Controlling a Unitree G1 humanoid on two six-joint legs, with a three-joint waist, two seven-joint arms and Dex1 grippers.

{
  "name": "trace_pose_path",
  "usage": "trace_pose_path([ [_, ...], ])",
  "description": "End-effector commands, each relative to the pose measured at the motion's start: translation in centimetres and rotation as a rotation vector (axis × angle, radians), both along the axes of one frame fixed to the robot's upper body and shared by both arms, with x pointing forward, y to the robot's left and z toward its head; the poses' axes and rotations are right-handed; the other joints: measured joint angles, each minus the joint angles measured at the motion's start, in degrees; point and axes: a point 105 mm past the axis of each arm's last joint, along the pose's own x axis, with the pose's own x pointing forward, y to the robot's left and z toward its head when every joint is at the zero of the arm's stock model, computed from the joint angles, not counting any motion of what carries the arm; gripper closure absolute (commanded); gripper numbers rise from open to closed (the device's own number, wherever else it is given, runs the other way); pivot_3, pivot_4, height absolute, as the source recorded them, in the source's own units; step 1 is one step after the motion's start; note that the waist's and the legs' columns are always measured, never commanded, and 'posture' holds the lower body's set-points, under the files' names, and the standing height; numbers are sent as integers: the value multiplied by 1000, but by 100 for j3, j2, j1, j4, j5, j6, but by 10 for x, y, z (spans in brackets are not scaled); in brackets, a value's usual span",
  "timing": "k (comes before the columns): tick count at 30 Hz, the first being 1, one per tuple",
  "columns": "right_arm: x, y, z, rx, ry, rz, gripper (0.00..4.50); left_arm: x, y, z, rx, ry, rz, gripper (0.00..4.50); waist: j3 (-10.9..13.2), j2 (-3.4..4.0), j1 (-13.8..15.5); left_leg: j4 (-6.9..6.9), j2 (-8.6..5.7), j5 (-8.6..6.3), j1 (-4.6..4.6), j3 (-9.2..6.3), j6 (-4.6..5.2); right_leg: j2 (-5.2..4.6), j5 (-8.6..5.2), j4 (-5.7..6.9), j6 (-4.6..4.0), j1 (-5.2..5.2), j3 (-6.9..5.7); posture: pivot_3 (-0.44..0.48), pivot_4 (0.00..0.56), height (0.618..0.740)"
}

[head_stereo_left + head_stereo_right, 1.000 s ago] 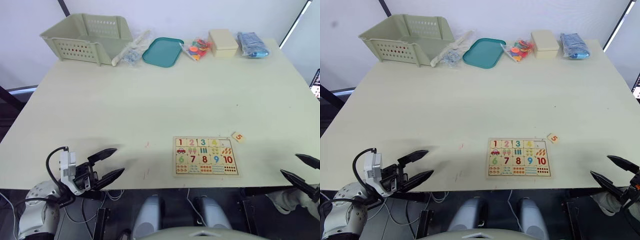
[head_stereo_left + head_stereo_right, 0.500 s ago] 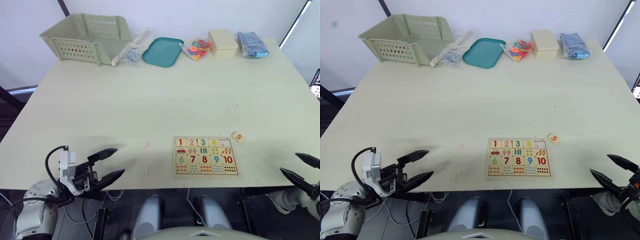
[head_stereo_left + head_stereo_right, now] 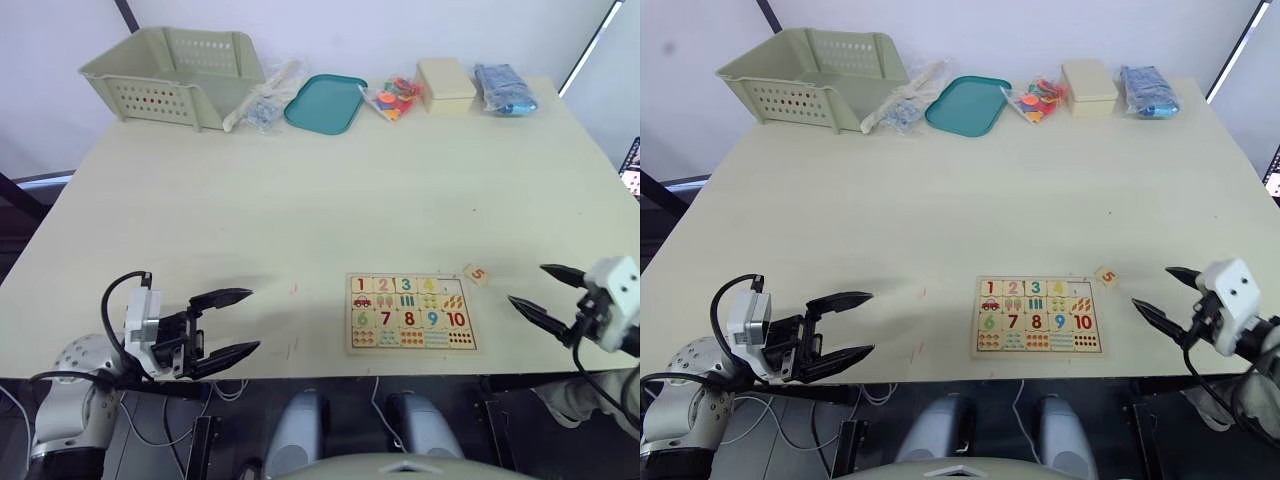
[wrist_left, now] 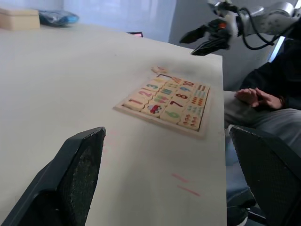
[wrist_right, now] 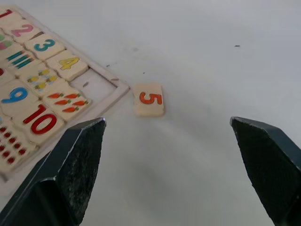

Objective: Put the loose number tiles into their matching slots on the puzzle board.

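The puzzle board [image 3: 410, 312] lies near the table's front edge, right of centre. Tiles 1 to 4 sit in its top row, and the slot [image 5: 98, 85] at that row's right end is empty. One loose number tile, an orange 5 [image 3: 477, 273], lies on the table just past the board's far right corner, close to the empty slot. My right gripper [image 3: 526, 284] hangs open a short way right of the 5 tile [image 5: 149, 99], not touching it. My left gripper [image 3: 254, 320] is open and empty near the front edge, well left of the board.
Along the far edge stand a green basket [image 3: 175, 72], a teal tray [image 3: 325, 102], a bag of coloured pieces [image 3: 395, 97], a cream box [image 3: 447, 84] and a blue bag [image 3: 505, 88]. In the left wrist view a person's hand [image 4: 254, 96] rests beyond the table's edge.
My right gripper has come in from the table's front right corner to just right of the 5 tile. My left gripper has edged slightly forward and right.
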Motion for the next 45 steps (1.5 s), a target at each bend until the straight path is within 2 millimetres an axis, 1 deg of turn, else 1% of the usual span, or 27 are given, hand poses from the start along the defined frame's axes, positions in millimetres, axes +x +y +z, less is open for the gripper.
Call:
trace_pose_path([
  [1,15,8,-4,38,104,-9,59,0,-8,14,-18,-47,-45,0,-1,-1,-1,0,-1,0,-1,-2,0,0,0,0,0,0,-1,0,150,740],
  [5,30,16,-10,12,166,-8,59,2,-7,19,-23,-62,-44,0,0,0,9,-1,-5,0,-5,-6,0,1,0,0,0,-1,-3,0,150,740],
  [10,40,25,-15,18,189,7,59,2,-8,26,-47,-79,-39,0,0,-1,1,0,-7,0,-6,-5,0,2,0,0,1,-1,-3,0,150,740],
  [15,46,29,-20,-4,177,7,59,3,-6,26,-62,-76,-16,0,0,0,2,0,-7,0,-5,-5,0,3,4,0,7,-1,-3,0,150,740],
  [19,45,31,-27,-3,187,3,59,3,-6,23,-66,-71,-3,0,0,-1,-4,0,-7,0,-5,-5,0,4,4,0,8,-1,-3,0,150,740],
  [22,45,30,-30,-9,185,-7,859,4,-6,22,-73,-68,8,0,0,-1,-6,0,-6,0,-5,-5,0,6,4,0,7,-1,-3,0,150,740],
  [24,44,28,-31,-17,178,-15,1923,4,-5,20,-75,-64,13,0,0,-1,-5,0,-7,0,-5,-5,0,6,4,0,8,-1,-3,0,150,740],
  [41,38,33,-34,-7,158,-16,1923,7,-7,16,-76,-53,20,0,-3,-5,-4,0,-6,0,-4,-6,0,7,4,0,8,0,-3,0,150,740],
  [42,38,33,-34,-8,158,-15,2452,7,-7,16,-75,-53,19,0,-3,-5,-5,0,-6,0,-4,-6,0,7,4,0,8,0,-3,0,150,740],
  [43,38,33,-34,-8,157,-15,2713,7,-7,15,-75,-53,19,0,-3,-5,-4,0,-6,0,-4,-6,0,7,4,0,7,0,-2,0,150,740],
  [45,38,32,-33,-15,154,-11,3621,7,-7,15,-75,-52,19,0,-3,-5,-4,0,-6,0,-4,-6,0,7,4,0,7,0,-2,0,150,740],
])
